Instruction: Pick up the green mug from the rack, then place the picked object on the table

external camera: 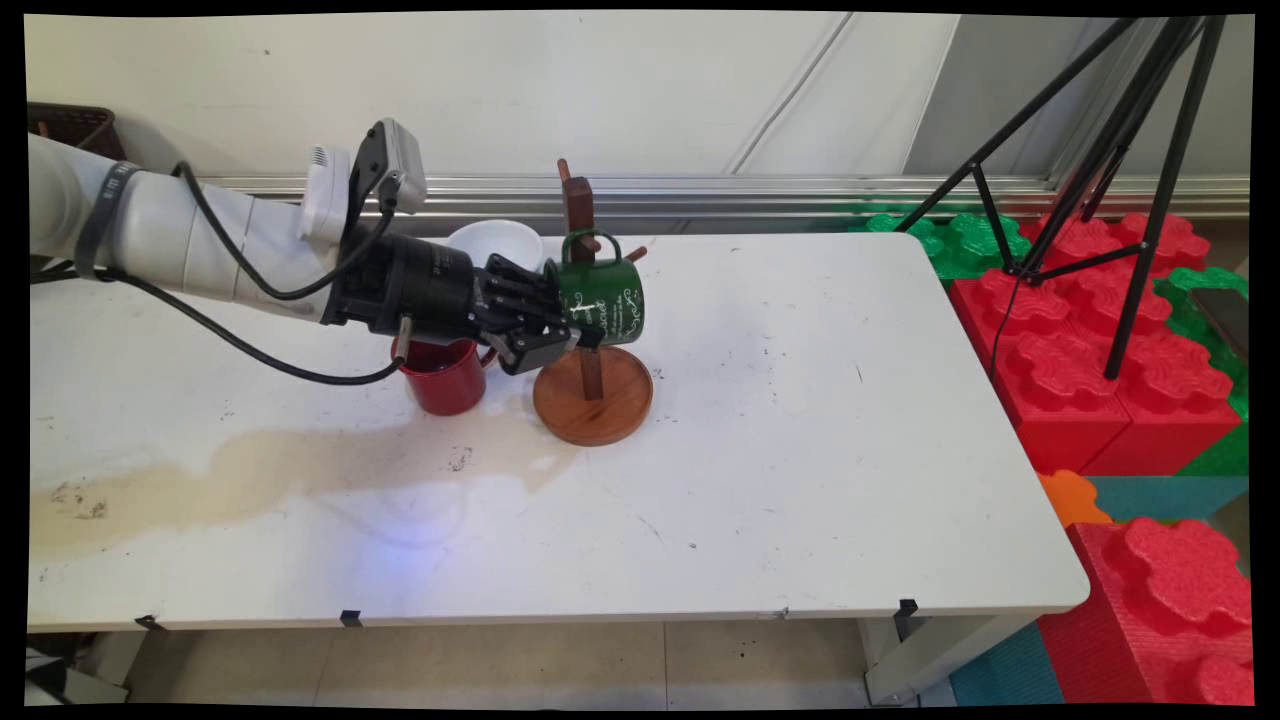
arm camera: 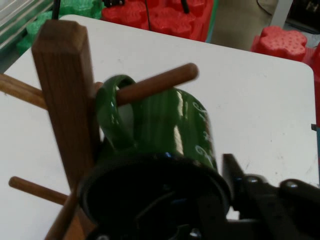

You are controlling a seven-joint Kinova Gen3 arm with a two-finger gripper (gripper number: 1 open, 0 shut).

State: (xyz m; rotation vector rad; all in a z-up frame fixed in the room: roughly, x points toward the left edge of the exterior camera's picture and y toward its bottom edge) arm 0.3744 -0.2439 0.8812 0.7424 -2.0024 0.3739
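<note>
A dark green mug [external camera: 602, 298] with white lettering lies on its side, its handle hooked over a peg [arm camera: 156, 83] of the wooden mug tree [external camera: 578, 205]. The tree stands on a round wooden base [external camera: 592, 402] near the table's middle. My gripper [external camera: 572, 328] reaches in from the left and is shut on the mug's rim. In the hand view the green mug [arm camera: 165, 125] fills the centre, with one finger [arm camera: 234, 176] outside its wall and the other inside its dark mouth. The tree's post [arm camera: 65, 95] rises just left of the mug.
A red mug [external camera: 445, 380] stands under my wrist, left of the wooden base. A white bowl [external camera: 495, 243] sits behind the arm. The arm's brownish shadow falls over the table's front left. A black tripod [external camera: 1120, 150] and red and green foam blocks [external camera: 1080, 380] stand to the right.
</note>
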